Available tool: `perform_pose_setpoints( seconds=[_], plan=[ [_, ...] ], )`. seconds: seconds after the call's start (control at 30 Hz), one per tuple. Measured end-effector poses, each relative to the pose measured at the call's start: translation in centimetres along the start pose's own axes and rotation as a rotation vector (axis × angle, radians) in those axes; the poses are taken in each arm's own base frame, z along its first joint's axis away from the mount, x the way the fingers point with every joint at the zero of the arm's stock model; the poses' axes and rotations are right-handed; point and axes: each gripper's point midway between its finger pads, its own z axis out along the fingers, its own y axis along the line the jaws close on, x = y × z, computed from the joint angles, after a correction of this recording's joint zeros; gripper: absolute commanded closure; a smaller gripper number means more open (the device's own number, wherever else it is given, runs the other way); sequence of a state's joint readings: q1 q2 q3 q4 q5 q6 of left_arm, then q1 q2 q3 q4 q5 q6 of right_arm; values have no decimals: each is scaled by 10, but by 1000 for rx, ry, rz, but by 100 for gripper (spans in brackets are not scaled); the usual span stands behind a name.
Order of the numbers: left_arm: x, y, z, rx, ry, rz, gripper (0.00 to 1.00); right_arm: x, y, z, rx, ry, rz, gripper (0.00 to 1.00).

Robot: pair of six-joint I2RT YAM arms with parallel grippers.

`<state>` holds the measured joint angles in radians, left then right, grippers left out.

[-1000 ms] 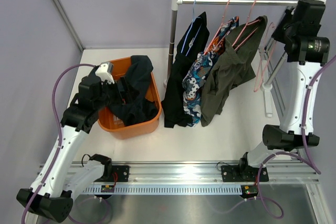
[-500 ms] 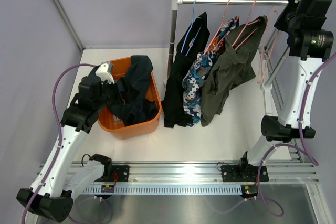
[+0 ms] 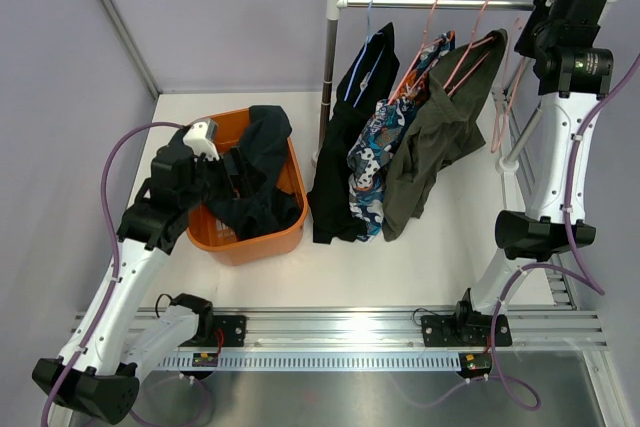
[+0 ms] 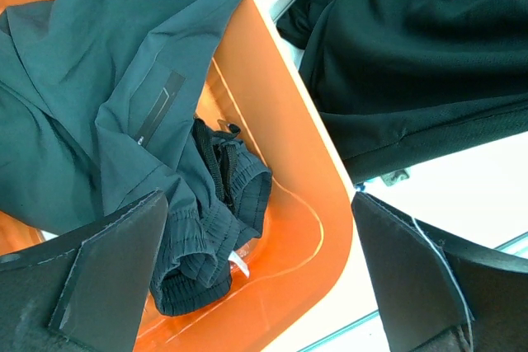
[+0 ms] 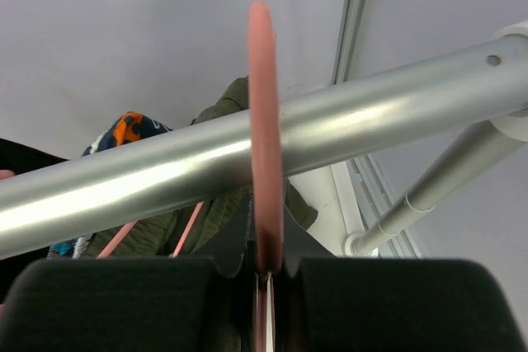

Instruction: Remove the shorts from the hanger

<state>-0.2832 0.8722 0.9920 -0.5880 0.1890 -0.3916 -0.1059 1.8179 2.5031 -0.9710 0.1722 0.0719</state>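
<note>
- Hanging from the rail (image 3: 450, 3), not yet removed: black shorts (image 3: 345, 147), patterned shorts (image 3: 372, 162), olive shorts (image 3: 430, 142).
- Navy shorts (image 3: 255, 182): off, lying in orange basket (image 3: 245, 244).
- Left gripper (image 4: 264, 278): above basket, jaws spread, empty.
- Right gripper (image 5: 262, 274): pinched on bare pink hanger (image 5: 261, 121) at rail.

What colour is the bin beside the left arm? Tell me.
Plain orange. The bin shows best in the top external view.
</note>
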Motion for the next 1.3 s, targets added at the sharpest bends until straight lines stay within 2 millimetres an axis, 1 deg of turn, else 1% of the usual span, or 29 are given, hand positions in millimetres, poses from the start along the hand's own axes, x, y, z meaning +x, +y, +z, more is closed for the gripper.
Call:
perform_pose_setpoints(
  seconds=[0.07,0.17,0.23,0.47,0.5,0.57,0.6,0.63,0.7,0.73,0.8,0.83,0.9,1.0,1.13,1.17,1.2,1.3],
  plan=[
    [1,0,0,2,3,0,1,7,-2,6,11,17,-7,100],
    [1,-1,0,6,5,0,1,25,-4,16,29,69,-18,100],
    [1,-1,0,8,6,0,1,25,-4,20,33,65,-17,100],
    [2,-1,1,9,6,0,1,26,-4,21,35,66,1,100],
    [2,-1,1,9,6,0,1,27,-4,22,35,66,4,98],
    [2,-1,1,9,5,0,1,26,-3,22,34,62,12,89],
    [2,-1,1,9,5,1,1,26,-3,22,35,62,18,83],
    [2,-1,1,9,5,0,1,26,-3,22,35,61,27,74],
    [3,-1,1,10,6,0,1,29,-3,19,38,73,37,67],
    [3,0,2,9,8,0,1,33,-4,17,41,86,42,62],
    [6,0,2,8,14,-1,1,39,-4,13,44,107,52,56],
    [7,1,3,8,17,-1,1,40,-5,9,46,113,56,54],
    [7,1,3,9,18,-2,1,42,-7,0,47,115,62,52],
    [7,0,3,12,18,-1,1,42,-10,-22,47,109,73,50],
    [12,3,6,10,27,-3,1,38,-18,-64,46,65,97,49],
    [14,4,6,9,31,-4,1,36,-20,-82,44,43,109,49],
    [16,4,7,8,34,-4,1,34,-21,-87,43,35,112,49],
    [17,5,7,7,37,-2,1,27,-19,-122,9,-29,142,49]
  ],
)
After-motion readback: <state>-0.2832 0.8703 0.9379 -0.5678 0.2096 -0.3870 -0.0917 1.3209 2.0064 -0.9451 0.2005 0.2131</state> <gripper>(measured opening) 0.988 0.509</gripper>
